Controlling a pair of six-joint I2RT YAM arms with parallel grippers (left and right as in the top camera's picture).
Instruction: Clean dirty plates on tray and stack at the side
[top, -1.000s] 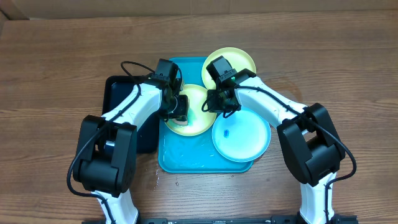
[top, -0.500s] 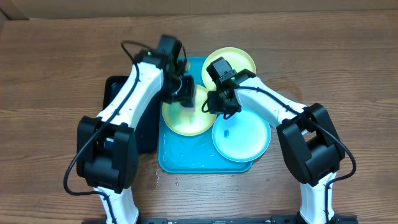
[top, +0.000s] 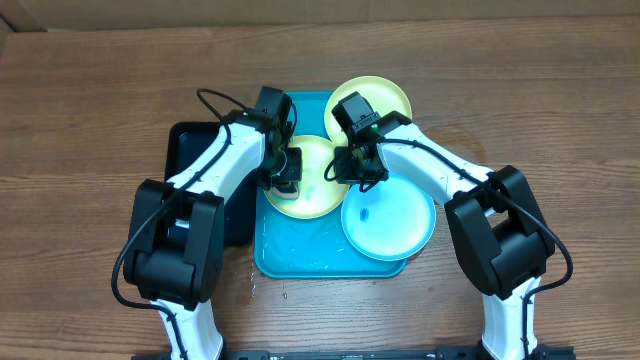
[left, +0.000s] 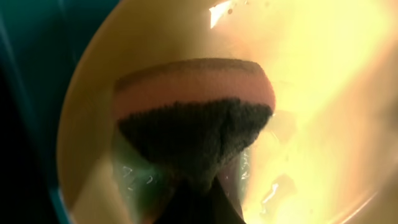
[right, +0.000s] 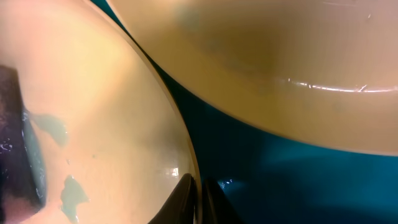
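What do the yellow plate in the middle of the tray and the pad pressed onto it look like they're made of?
yellow-green plate: probably plastic, smooth and glossy, with sharp light glints along its rim.
sponge: looks like soft foam, with a matte orange layer bonded to a dark, coarse, fibrous scouring layer.

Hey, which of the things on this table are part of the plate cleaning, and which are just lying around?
In the job: blue tray, middle yellow-green plate, back yellow-green plate, cyan plate, sponge in the left gripper, right gripper pinching the middle plate's rim.
Lying about: black tray, beside the blue tray.
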